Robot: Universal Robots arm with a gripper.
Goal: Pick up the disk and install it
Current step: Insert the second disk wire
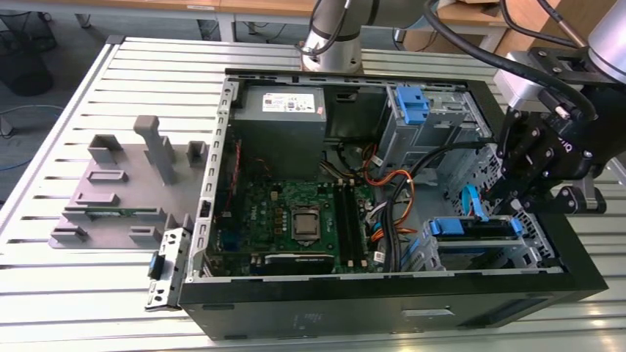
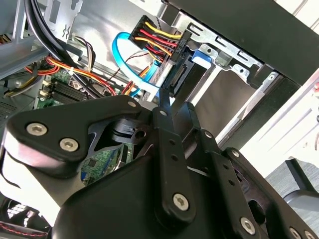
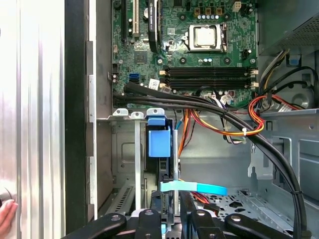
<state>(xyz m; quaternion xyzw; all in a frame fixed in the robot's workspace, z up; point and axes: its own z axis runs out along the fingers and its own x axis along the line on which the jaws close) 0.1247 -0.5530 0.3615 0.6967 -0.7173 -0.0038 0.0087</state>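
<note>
While your arm reaches down over the open computer case [image 1: 391, 290], the hand [image 1: 511, 196] hangs at the drive cage near the case's front corner. You can see the disk [image 1: 473, 229], in its blue bracket, seated in that cage just below the hand. The hand is partly open. A light-blue cable [image 3: 194, 187] crosses beside the cage in the first wrist view. The case rests on a slatted surface [image 1: 117, 282].
</note>
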